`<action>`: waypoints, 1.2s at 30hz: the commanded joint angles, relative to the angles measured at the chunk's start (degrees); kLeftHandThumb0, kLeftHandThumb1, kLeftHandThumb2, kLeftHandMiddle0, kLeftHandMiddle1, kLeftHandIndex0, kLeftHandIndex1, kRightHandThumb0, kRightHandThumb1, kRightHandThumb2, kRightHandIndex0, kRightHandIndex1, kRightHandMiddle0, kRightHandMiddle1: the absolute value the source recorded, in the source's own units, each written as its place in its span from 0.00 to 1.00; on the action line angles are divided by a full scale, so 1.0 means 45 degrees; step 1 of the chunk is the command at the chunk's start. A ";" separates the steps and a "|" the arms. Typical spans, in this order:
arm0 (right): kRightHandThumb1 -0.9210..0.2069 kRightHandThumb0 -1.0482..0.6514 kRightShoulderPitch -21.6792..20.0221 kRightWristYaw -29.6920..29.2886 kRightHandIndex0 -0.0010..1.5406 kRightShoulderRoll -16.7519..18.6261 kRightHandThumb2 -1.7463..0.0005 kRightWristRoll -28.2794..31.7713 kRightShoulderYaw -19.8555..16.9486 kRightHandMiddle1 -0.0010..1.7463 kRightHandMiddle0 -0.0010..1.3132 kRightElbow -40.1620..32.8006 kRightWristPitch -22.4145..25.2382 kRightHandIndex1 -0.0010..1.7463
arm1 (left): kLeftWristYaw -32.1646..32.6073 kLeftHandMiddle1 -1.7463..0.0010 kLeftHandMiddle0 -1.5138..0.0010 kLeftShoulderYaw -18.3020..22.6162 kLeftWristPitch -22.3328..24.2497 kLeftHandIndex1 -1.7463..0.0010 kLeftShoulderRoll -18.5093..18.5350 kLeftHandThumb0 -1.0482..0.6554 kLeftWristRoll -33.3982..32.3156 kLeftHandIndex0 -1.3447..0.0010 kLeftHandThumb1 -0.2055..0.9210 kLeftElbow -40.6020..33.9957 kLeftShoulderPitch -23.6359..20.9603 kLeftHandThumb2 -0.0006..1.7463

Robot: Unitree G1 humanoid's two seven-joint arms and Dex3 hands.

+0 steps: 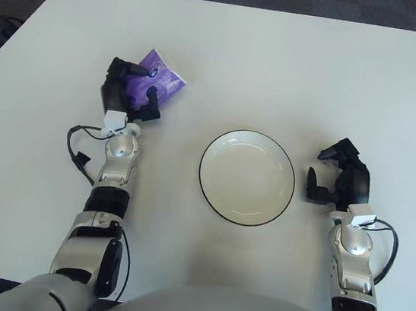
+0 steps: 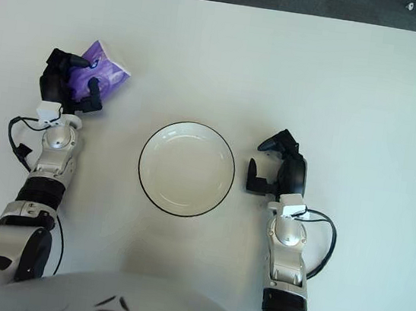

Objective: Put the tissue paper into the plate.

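A purple tissue packet [image 1: 161, 78] is held at the left of the white table, one corner sticking up and to the right. My left hand [image 1: 130, 93] is shut on it, black fingers curled around its near side. A white plate [image 1: 246, 177] with a dark rim sits at the table's middle, nothing in it, to the right and nearer than the packet. My right hand [image 1: 337, 175] shows just right of the plate, fingers spread, holding nothing.
The white table [image 1: 281, 65] stretches wide behind the plate. A black cable [image 1: 79, 155] loops off my left wrist. Dark floor borders the table at the far and left edges.
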 commanded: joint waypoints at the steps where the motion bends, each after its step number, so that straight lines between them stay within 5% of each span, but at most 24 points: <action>1: 0.82 0.61 0.0356 -0.0113 0.60 -0.0024 0.06 -0.0010 -0.0133 1.00 0.46 0.0447 0.0347 0.92 | -0.0323 0.00 0.08 0.0115 0.0554 0.00 -0.0289 0.28 -0.0320 0.41 0.27 0.0018 0.0586 0.91; 13: 0.82 0.61 0.0312 -0.0118 0.60 0.0038 0.06 0.0084 -0.0123 1.00 0.46 0.0415 0.0539 0.92 | -0.2018 0.00 0.05 0.0565 0.0163 0.00 -0.0703 0.26 -0.1904 0.36 0.21 -0.0802 0.0703 0.96; 22: 0.83 0.61 0.0260 -0.0067 0.60 0.0008 0.05 0.0125 -0.0112 1.00 0.47 0.0500 0.0486 0.92 | -0.3875 0.00 0.08 0.1736 0.1659 0.00 -0.1783 0.24 -0.6006 0.33 0.16 -0.2117 0.0441 0.99; 33: 0.83 0.61 0.0207 -0.0104 0.60 0.0014 0.05 0.0050 -0.0085 1.00 0.47 0.0520 0.0479 0.92 | -0.3965 0.00 0.12 0.1870 0.2814 0.00 -0.2545 0.23 -0.7713 0.32 0.16 -0.4562 0.0575 1.00; 36: 0.83 0.61 0.0214 -0.0169 0.60 0.0009 0.05 -0.0051 -0.0084 1.00 0.47 0.0513 0.0485 0.92 | -0.3947 0.07 0.25 0.1856 0.3025 0.00 -0.2720 0.46 -0.7827 0.40 0.11 -0.5064 0.0666 1.00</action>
